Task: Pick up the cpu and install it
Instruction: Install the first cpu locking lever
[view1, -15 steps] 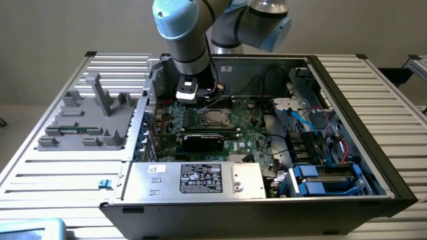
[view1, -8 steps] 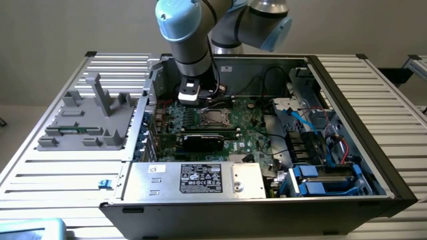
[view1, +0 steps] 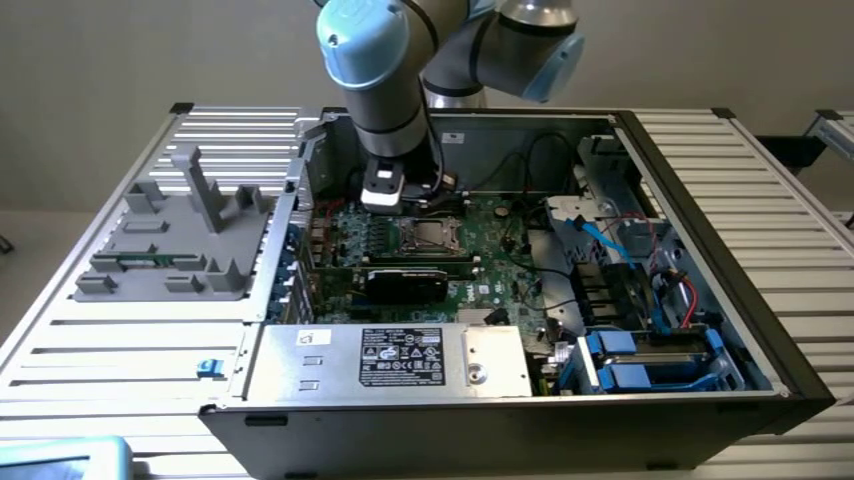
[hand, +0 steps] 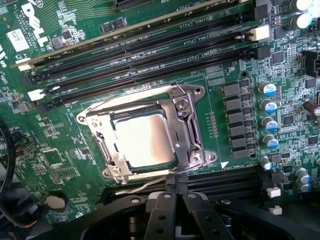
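The cpu (hand: 145, 140) lies flat inside the socket frame (hand: 187, 125), seemingly seated so its contacts meet the board. Just beside that frame hovers the gripper (hand: 176, 197), fingers clenched together (holding nothing).

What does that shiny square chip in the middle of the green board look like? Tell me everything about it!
The small flat square cpu has a smooth, shiny silver-grey metal top with a thin darker rim. It lies flat inside its socket on the green circuit board, with a silver metal frame around its sides. The black gripper is shut close to the socket and is not touching the chip.
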